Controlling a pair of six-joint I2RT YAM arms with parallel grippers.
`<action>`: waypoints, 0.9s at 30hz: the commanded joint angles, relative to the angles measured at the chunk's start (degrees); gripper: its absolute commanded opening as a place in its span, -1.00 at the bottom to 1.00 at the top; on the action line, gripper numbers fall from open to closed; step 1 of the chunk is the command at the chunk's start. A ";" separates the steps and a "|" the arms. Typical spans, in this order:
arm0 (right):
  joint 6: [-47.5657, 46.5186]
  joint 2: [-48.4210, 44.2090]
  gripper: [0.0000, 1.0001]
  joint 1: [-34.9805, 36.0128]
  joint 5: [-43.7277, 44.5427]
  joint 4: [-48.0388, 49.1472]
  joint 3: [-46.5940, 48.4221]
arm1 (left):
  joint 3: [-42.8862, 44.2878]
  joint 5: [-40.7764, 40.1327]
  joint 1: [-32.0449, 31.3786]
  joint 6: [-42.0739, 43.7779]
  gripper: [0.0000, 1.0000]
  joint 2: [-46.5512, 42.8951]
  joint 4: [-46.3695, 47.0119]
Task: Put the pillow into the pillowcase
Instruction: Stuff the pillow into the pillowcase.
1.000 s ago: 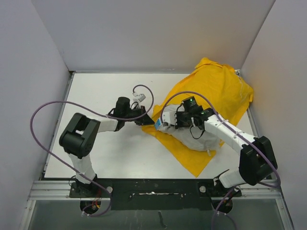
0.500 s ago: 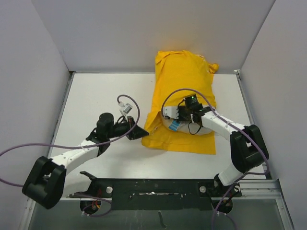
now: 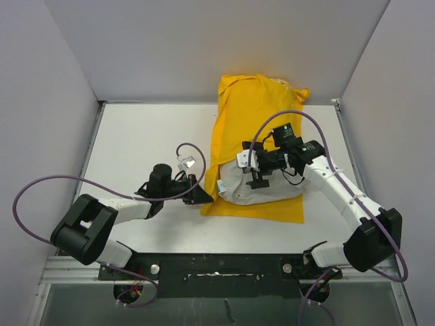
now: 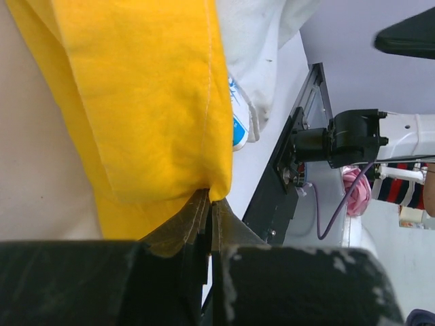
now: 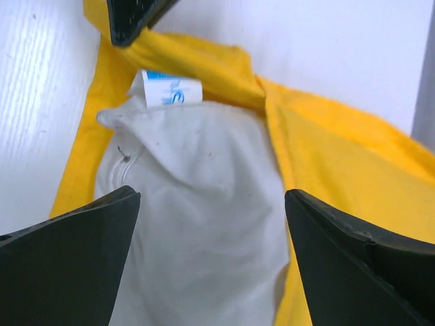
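My left jaws are pinched tight on the near left corner of the pillowcase [image 4: 149,102]. A fold of its yellow hem is caught between the tips, low over the surface [image 3: 136,136]. Just beyond that corner the pillow [image 3: 262,191] lies in the case's open near end. Its near part is bare and white on the lower yellow layer, and its far part sits under the upper layer. A small white tag [image 5: 166,88] with blue print sticks out at the pillow's left end; the print is too small for me to read. My right jaws stand spread wide above the pillow, holding nothing. Farther off, the pillowcase runs to the back wall [image 3: 204,47] and rides up it.
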 commanded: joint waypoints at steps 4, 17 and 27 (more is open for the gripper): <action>1.88 -1.43 0.89 7.90 -0.72 -0.78 1.67 | -0.33 0.26 -2.39 -0.71 -1.00 -7.27 1.16; -5.56 -7.20 0.86 -5.50 -9.60 -14.24 2.99 | -2.32 -5.82 -2.47 2.60 -1.00 -18.88 -11.07; 4.20 -8.43 0.60 -4.74 -2.78 -3.01 -0.83 | -0.32 -5.45 -4.35 2.95 -1.00 -19.56 -12.10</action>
